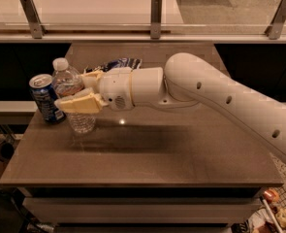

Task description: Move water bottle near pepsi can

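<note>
The clear water bottle (81, 122) with a white cap stands upright on the brown table (171, 154) near its left edge. The blue pepsi can (44, 98) stands just left of it, almost touching. My gripper (72, 91) reaches in from the right and is opening around the bottle's middle. One tan finger (79, 104) lies across the bottle's front and the other sits behind it. The bottle's base rests on the table.
A blue-and-white foil snack bag (119, 63) lies behind my wrist, partly hidden. My white arm (230, 106) crosses the table from the right. A glass rail with metal posts (155, 14) runs behind the table. The table's left edge is close to the can.
</note>
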### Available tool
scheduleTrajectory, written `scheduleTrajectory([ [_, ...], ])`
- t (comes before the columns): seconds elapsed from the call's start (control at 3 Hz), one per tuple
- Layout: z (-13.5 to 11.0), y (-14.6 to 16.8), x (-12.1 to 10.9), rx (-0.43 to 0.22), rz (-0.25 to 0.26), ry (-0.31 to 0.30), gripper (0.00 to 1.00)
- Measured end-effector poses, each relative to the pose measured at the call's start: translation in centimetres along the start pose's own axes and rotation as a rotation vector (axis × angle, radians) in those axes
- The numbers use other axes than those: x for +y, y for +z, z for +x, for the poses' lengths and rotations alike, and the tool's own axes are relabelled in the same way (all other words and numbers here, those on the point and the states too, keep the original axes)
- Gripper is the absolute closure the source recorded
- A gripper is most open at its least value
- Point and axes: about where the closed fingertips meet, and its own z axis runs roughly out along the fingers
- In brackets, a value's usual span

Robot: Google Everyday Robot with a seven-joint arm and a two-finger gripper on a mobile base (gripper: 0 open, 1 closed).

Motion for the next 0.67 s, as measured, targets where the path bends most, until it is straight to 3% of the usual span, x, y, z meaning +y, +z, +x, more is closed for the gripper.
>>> scheduleTrajectory([
  [0.33,-0.07,0.15,0.14,0.000,-0.003,-0.001,0.00],
  [0.67,-0.07,0.16,0.14,0.000,-0.004,-0.001,0.00],
])
